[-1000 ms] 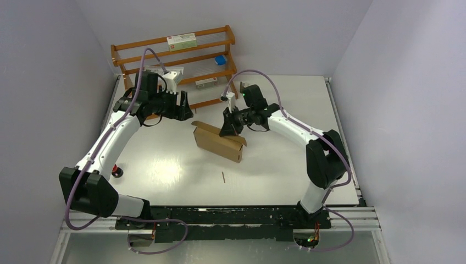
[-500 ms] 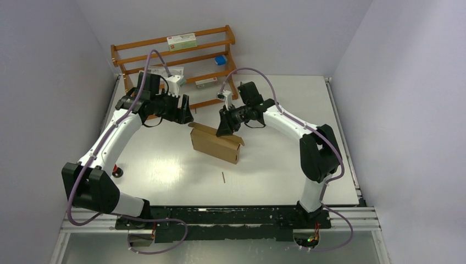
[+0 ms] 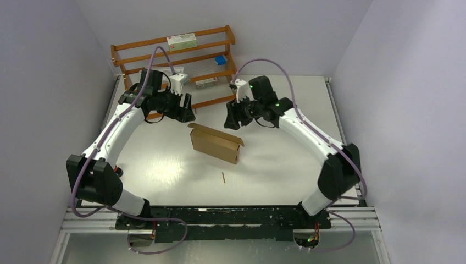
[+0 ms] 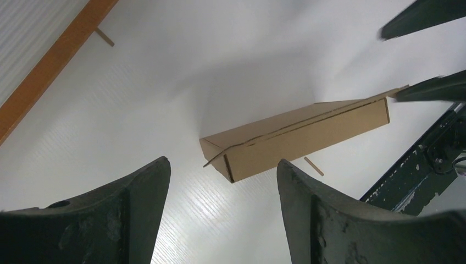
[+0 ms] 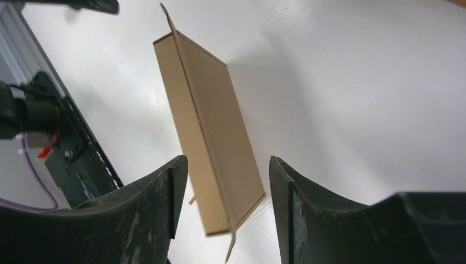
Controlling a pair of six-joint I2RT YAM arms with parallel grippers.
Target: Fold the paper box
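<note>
The paper box [image 3: 215, 144] is a shallow brown cardboard mailer lying on the white table mid-scene, flap open, with a small tab sticking out at each end. My left gripper [image 3: 186, 113] hovers open behind its left end, touching nothing. My right gripper [image 3: 231, 118] hangs open above and behind its right end, clear of the cardboard. The left wrist view looks down past open fingers [image 4: 222, 162] at the box [image 4: 299, 135] below. In the right wrist view the box [image 5: 214, 126] lies beneath my spread right gripper [image 5: 227, 159], with a gap between them.
A wooden rack [image 3: 176, 60] stands at the back left, holding a white red-labelled carton [image 3: 181, 40] and a small blue box [image 3: 220, 59]. A thin stick [image 3: 223, 176] lies in front of the box. A small red-and-black object [image 3: 116, 171] sits near the left edge.
My right gripper has let go of the box's right end, opened, and risen back toward the rack. The box has settled slightly leftward. The left gripper shifted only a little.
</note>
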